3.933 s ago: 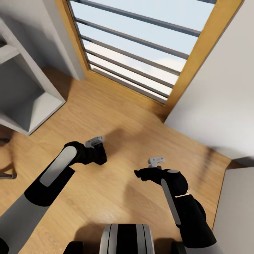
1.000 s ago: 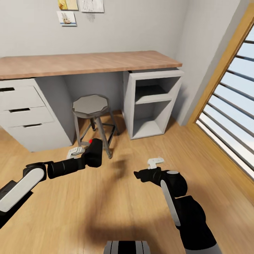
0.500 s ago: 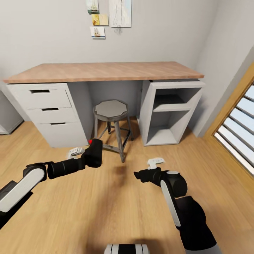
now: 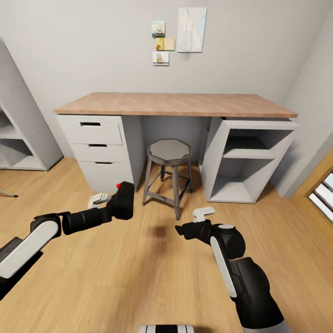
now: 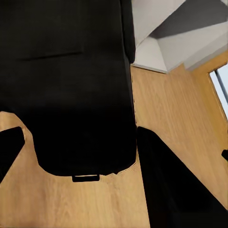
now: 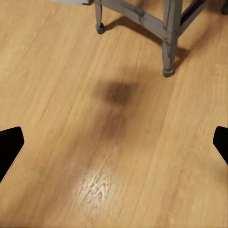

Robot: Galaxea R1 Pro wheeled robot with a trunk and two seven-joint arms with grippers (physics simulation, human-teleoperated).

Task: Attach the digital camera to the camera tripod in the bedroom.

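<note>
1. The digital camera (image 4: 122, 202) is held in the left tool (image 4: 112, 206), above the wooden floor (image 4: 138, 277), in front of the desk. Its red button (image 4: 119, 186) is seen on its upper side.
2. In the left wrist view, the digital camera (image 5: 66, 85) is seen as a large black body between the two fingers (image 5: 180, 190), so the left tool is closed on it.
3. The right tool (image 4: 184, 229) is held over the floor with nothing in it. In the right wrist view, its fingertips (image 6: 9, 147) are seen far apart at both edges, so it is open.
4. A round grey stool (image 4: 169, 151) is placed under the tabletop (image 4: 175, 104), between the drawers (image 4: 98, 145) and an open white shelf unit (image 4: 245, 159).
5. Some small pictures (image 4: 178, 34) are fixed on the grey wall above the tabletop.
6. A part of the window frame (image 4: 319, 185) is seen at the right edge.
</note>
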